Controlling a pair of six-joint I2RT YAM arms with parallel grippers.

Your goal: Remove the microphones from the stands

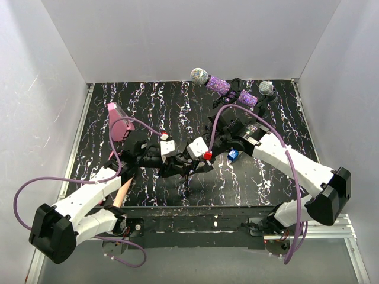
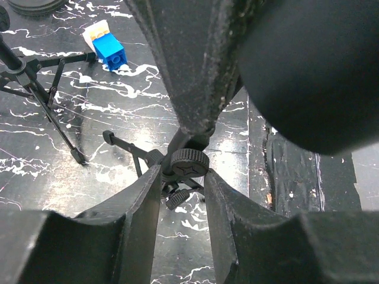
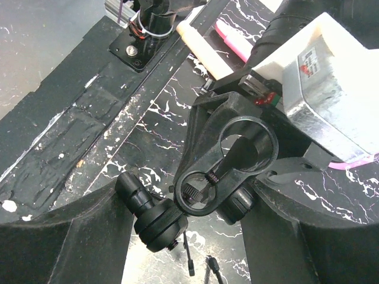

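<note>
Two purple glitter microphones with silver heads (image 1: 199, 75) (image 1: 266, 88) sit on a black holder (image 1: 237, 94) at the back of the table, apart from both grippers. A small black tripod stand (image 1: 186, 177) is at the table's middle. My left gripper (image 2: 183, 177) is part open round the stand's stem by its ridged knob (image 2: 189, 161). My right gripper (image 3: 195, 225) is closed round the stand's clip head (image 3: 228, 160). The clip's ring (image 3: 246, 139) is empty. A black knob (image 3: 157, 222) presses against the left finger (image 3: 89, 236).
A blue brick (image 2: 109, 50) lies on the marbled black mat, also seen right of centre from above (image 1: 233, 155). A second tripod's legs (image 2: 35, 89) stand nearby. A pink object (image 1: 120, 124) and a wooden stick (image 1: 121, 192) lie at the left. White walls enclose the table.
</note>
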